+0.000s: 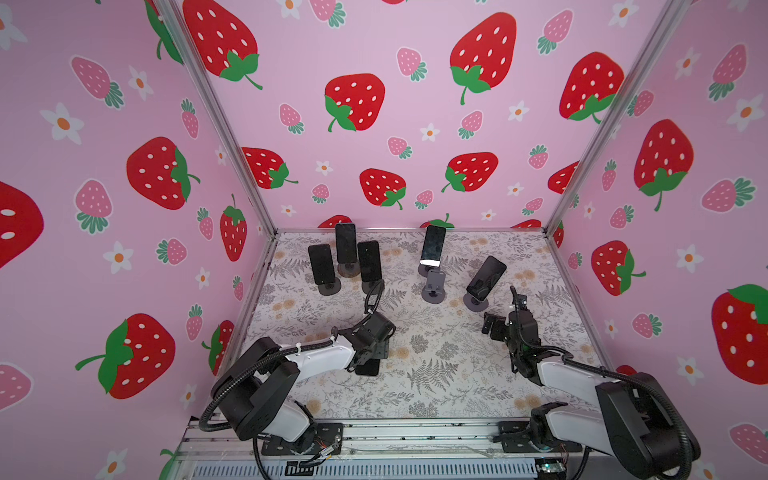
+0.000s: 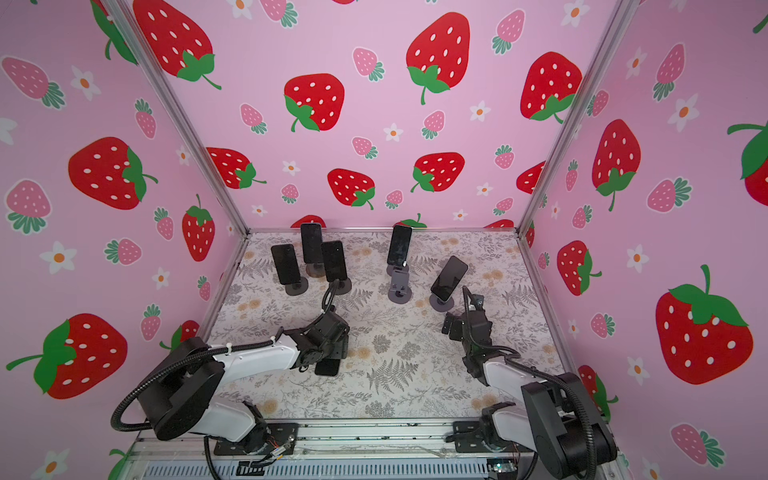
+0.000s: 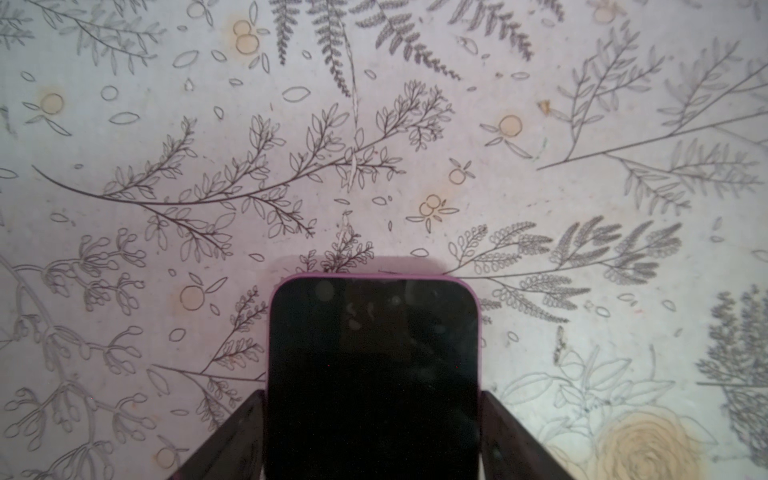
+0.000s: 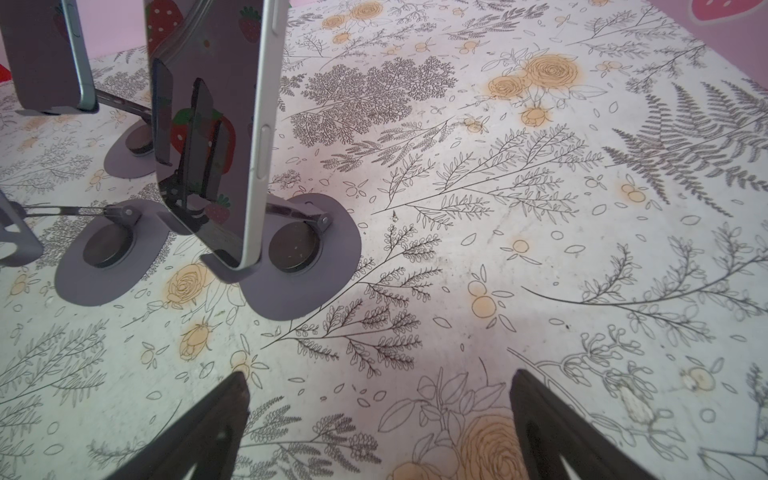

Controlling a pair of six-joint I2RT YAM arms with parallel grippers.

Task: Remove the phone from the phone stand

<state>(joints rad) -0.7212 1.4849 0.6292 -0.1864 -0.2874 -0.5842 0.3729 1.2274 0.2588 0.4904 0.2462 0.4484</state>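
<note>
i read left gripper (image 3: 372, 395) clamped on the purple-cased phone (image 3: 374, 332) by its long edges, on or just above floral mat (image 3: 540, 166), i cannot tell which; well apart from empty stand (image 1: 433, 286). right gripper (image 4: 379, 376) jaws wide apart, holding nothing.

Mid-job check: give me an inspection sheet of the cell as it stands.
Surface: floral table cover, flat, lightly marked.
Job's things: purple-cased phone off any stand; one empty stand mid-table; five phones on stands, the rightmost phone nearest the right arm.
Clutter: nothing seen.
Grippers: left gripper shut on the purple-cased phone, low over the cover; right gripper open, empty.
Cables: left wrist cable loops up beside a stand base; contact unclear.
Surroundings: strawberry-print walls, aluminium frame posts.
</note>
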